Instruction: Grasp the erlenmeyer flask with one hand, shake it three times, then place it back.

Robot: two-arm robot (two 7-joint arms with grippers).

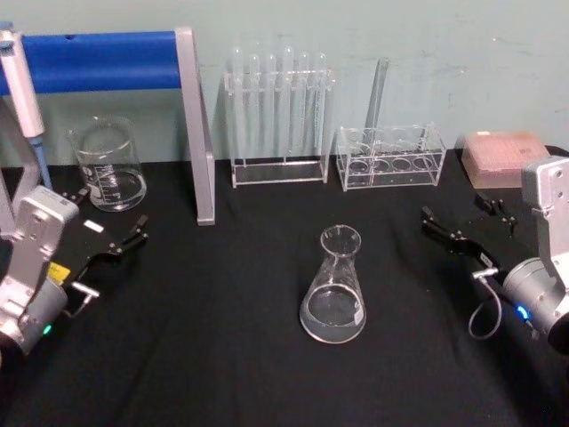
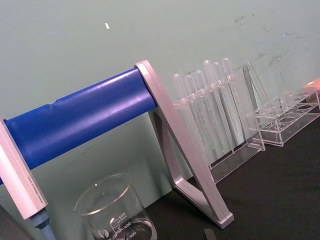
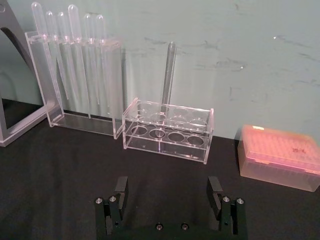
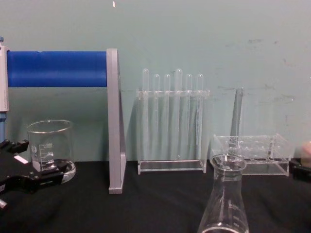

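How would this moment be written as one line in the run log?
phase: before grasp | erlenmeyer flask: upright on table, untouched | left claw: open, apart | right claw: open, apart

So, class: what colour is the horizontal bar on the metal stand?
Blue bar; clearest in the chest view.

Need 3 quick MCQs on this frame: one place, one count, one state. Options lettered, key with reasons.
1. Where does the erlenmeyer flask stand?
A. on the black table, between the two grippers
B. inside the low rack
C. in the left gripper

2. How many tubes stand in the low clear rack?
A. none
B. one
C. four

3. How is the right gripper?
A. shut on the flask
B. shut on nothing
C. open, holding nothing

Key:
1 A, it stands upright on the cloth with the left gripper off to its left.
2 B, a single tall tube rises from it.
3 C, the right wrist view shows its fingers apart with bare cloth between.
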